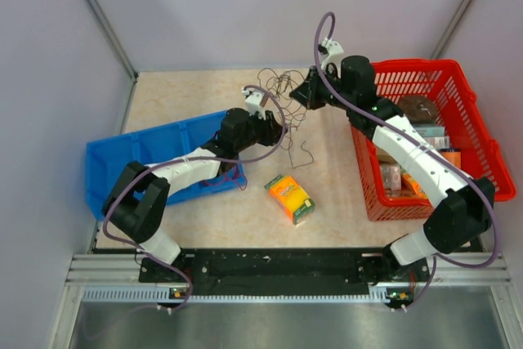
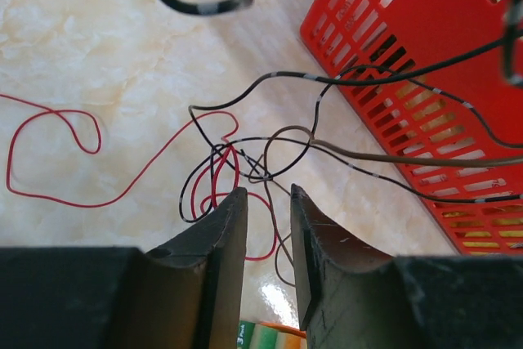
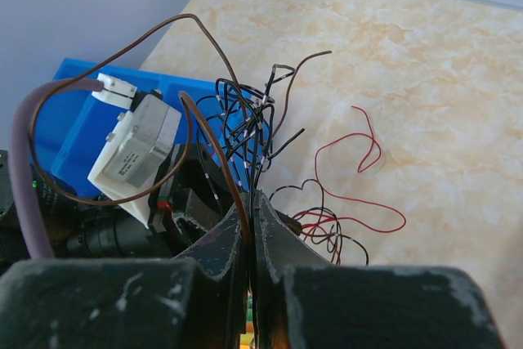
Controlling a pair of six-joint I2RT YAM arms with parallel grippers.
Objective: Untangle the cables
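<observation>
The cables (image 1: 284,91) are thin dark red, black and brown wires in a loose tangle at the table's middle back. My right gripper (image 1: 299,96) is shut on a brown wire and several black wires (image 3: 245,132), which rise from between its fingertips (image 3: 252,202). My left gripper (image 1: 281,130) sits just left of the tangle, its jaws a little apart with nothing between them (image 2: 268,195). Red and black loops (image 2: 216,173) lie on the table just past its fingertips. A long red wire (image 2: 57,153) trails off to the left.
A red basket (image 1: 467,104) with packets in it stands at the right, close to the wires (image 2: 425,55). A blue bin (image 1: 135,157) lies under my left arm. An orange and green box (image 1: 289,199) lies near the table's middle front.
</observation>
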